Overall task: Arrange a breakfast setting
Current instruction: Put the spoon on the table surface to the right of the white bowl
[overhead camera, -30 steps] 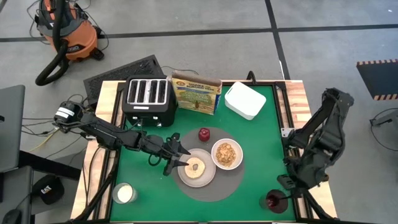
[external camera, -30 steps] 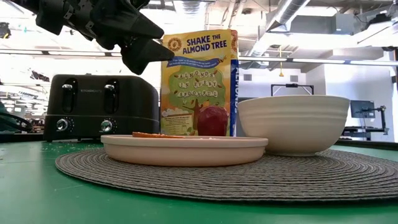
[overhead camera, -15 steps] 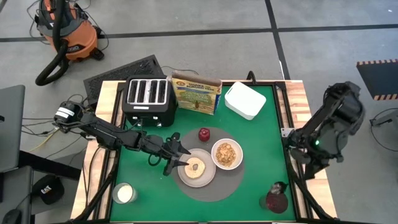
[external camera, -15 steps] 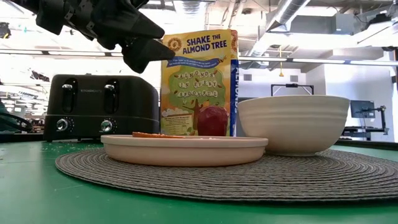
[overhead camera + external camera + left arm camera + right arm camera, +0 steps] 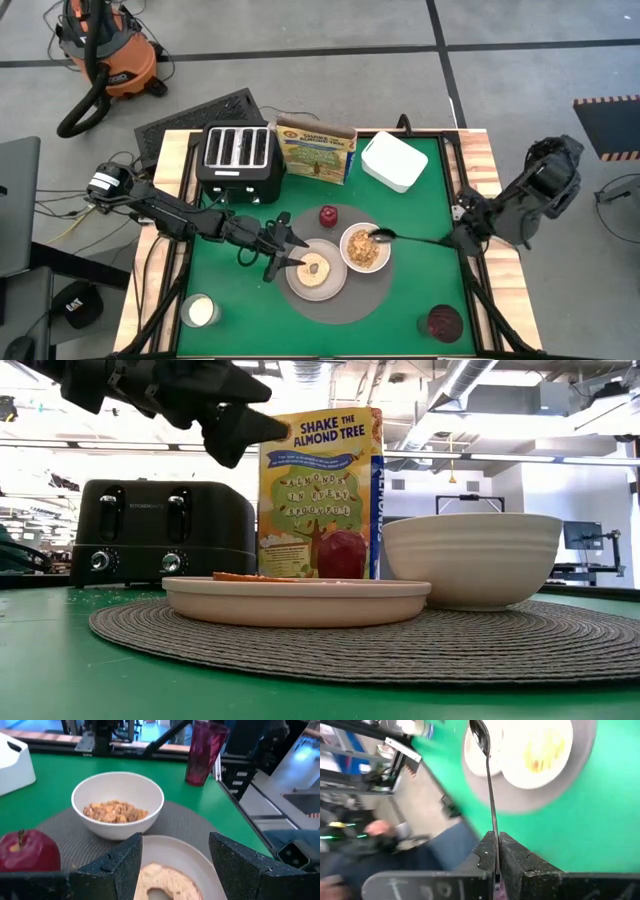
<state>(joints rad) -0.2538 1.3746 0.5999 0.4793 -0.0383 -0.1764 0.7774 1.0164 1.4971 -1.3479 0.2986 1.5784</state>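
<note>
On green table (image 5: 420,215) — grey placemat (image 5: 375,295), concrete floor (image 5: 350,90) around

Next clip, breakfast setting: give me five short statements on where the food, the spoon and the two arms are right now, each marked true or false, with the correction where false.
1. The right gripper holds the metal spoon by its handle. True.
2. The bowl is empty. False: it holds brown cereal.
3. The bread piece lies on the plate. True.
4. The apple sits in the bowl. False: it rests on the placemat, beside the bowl.
5. The left gripper clamps the bread. False: its jaws stand open above the plate.
</note>
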